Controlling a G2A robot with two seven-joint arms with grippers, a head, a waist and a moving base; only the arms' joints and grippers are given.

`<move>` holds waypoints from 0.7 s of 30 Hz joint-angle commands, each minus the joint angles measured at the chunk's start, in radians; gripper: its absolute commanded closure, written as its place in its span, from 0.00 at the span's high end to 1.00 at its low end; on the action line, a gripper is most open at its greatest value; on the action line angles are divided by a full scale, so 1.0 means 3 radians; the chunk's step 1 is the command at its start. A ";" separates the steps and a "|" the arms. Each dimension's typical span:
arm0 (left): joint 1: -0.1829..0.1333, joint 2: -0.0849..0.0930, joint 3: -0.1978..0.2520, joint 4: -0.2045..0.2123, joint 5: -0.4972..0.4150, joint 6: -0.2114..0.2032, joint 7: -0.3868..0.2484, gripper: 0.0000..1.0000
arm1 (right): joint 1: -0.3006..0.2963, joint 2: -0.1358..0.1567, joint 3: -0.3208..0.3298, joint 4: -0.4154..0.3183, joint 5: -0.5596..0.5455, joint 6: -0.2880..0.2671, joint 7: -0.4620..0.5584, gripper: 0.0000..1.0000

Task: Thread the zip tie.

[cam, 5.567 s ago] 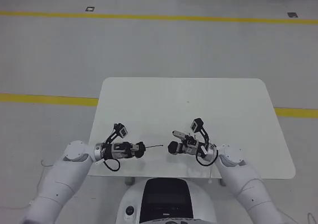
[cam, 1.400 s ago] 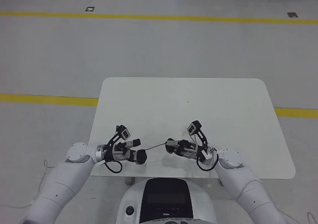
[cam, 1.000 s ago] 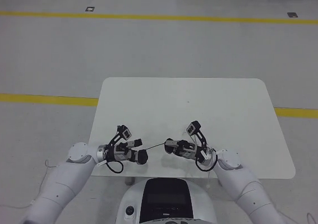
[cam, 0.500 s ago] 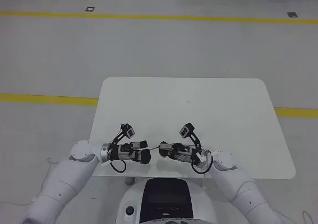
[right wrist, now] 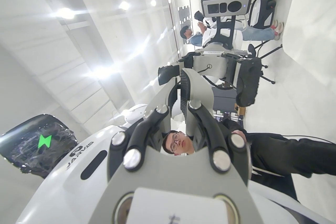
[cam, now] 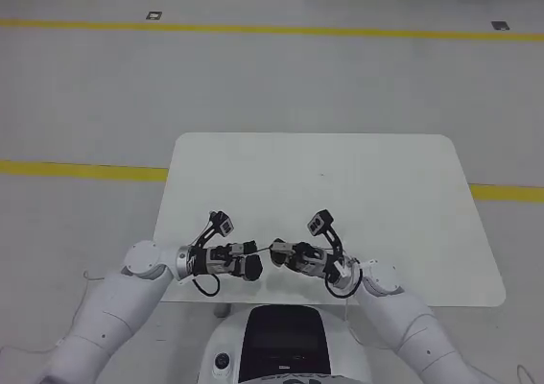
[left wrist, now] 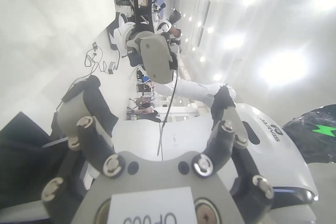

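**Now presenting the strap tail-first to the spread gripper**

Pinching the zip tie (left wrist: 168,111) in the right gripper (cam: 276,253), with both fingers pressed together on one end of the strap. Holding the left gripper (cam: 253,262) directly opposite, nose to nose with the right one and just apart from it. Spreading the left fingers (left wrist: 89,109) wide and gripping nothing. Hanging both grippers above the near edge of the surface (cam: 348,173), without resting on it.

Pointing the strap's long axis along the line from one gripper to the other. Running out of the right gripper's tips, bowing slightly, and ending inside the gap between the left fingers. Stopping close to the left palm, about midway between the two fingers and apparently touching neither. Not revealing where the locking head sits: hidden in the pinch or too small to tell.

Judging from this layout, probably setting up a second hold on the free tail. Needing little travel for that, since the left gripper is already straddling the tail and is the nearer of the two to the tip. Needing mainly a closing of the left fingers across the strap. Risking a slip, given so thin and springy a strap, if the closing fingers nudge the tail sideways before clamping it.
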 commanded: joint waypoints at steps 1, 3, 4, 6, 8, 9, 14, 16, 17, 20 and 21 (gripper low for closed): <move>-0.0004 0.0000 0.0011 0.0005 -0.0008 -0.0003 0.0004 1.00 | -0.0011 -0.0002 0.0011 -0.0010 0.0006 0.0000 -0.0026 0.00; -0.0012 -0.0001 0.0023 0.0001 -0.0013 -0.0016 -0.0004 1.00 | -0.0016 -0.0004 0.0011 -0.0012 -0.0011 0.0000 -0.0037 0.00; -0.0016 -0.0001 0.0028 0.0003 -0.0018 -0.0020 -0.0017 1.00 | -0.0014 -0.0005 0.0009 -0.0012 -0.0018 0.0000 -0.0035 0.00; -0.0016 -0.0001 0.0028 0.0003 -0.0018 -0.0020 -0.0017 1.00 | -0.0014 -0.0005 0.0009 -0.0012 -0.0018 0.0000 -0.0035 0.00; -0.0016 -0.0001 0.0028 0.0003 -0.0018 -0.0020 -0.0017 1.00 | -0.0014 -0.0005 0.0009 -0.0012 -0.0018 0.0000 -0.0035 0.00; -0.0016 -0.0001 0.0028 0.0003 -0.0018 -0.0020 -0.0017 1.00 | -0.0014 -0.0005 0.0009 -0.0012 -0.0018 0.0000 -0.0035 0.00; 0.0004 -0.0003 0.0045 -0.0061 0.0005 0.0000 0.0097 1.00 | -0.0044 0.0000 -0.0012 -0.0101 -0.0106 0.0013 -0.0110 0.00; 0.0011 0.0002 0.0045 -0.0082 0.0013 0.0004 0.0112 1.00 | -0.0052 0.0006 -0.0015 -0.0125 -0.0137 0.0021 -0.0117 0.00; 0.0015 0.0005 0.0044 -0.0091 0.0014 0.0005 0.0112 1.00 | -0.0055 0.0009 -0.0020 -0.0137 -0.0166 0.0027 -0.0127 0.00; 0.0018 0.0011 0.0044 -0.0103 0.0009 0.0007 0.0110 1.00 | -0.0057 0.0013 -0.0032 -0.0155 -0.0194 0.0054 -0.0142 0.00; 0.0019 0.0012 0.0045 -0.0104 0.0005 0.0006 0.0110 1.00 | -0.0057 0.0015 -0.0034 -0.0157 -0.0196 0.0059 -0.0146 0.00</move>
